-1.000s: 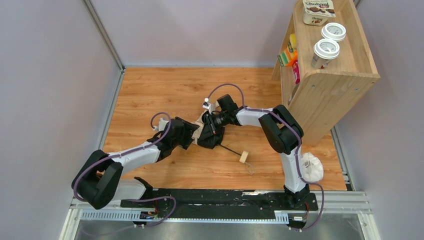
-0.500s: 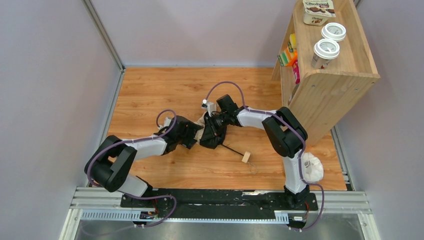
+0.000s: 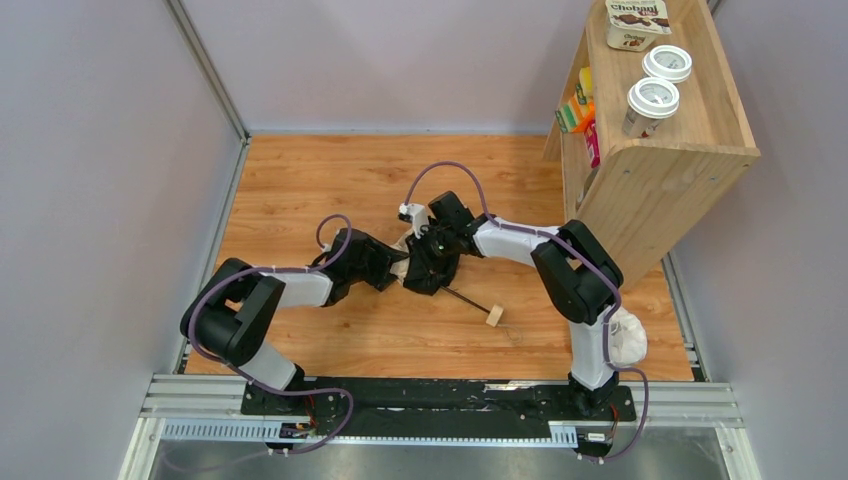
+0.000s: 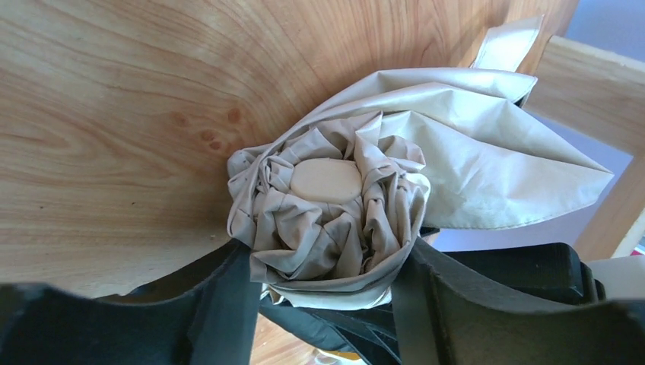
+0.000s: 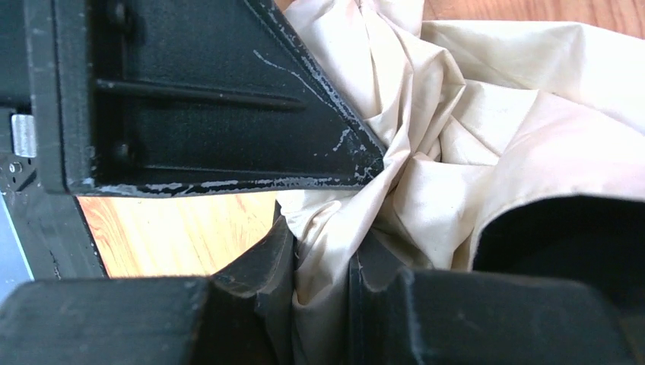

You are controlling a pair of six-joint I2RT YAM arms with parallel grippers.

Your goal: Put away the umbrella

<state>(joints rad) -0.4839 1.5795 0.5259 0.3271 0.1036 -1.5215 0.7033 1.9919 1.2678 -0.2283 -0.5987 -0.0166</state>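
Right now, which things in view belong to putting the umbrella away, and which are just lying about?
Job: umbrella; right claw, pinching its fabric; left claw, jaws either side of its bunched end.
Lying about: wooden shelf, untouched; lidded cups and Chobani pack on top; white bag by the right arm's base.

Both arms reach to the counter's (image 3: 300, 180) middle, where the left tool (image 3: 398, 270) and right tool (image 3: 428, 264) meet over the umbrella (image 3: 403, 248). Its wooden knob (image 3: 492, 316) points toward the near right corner.
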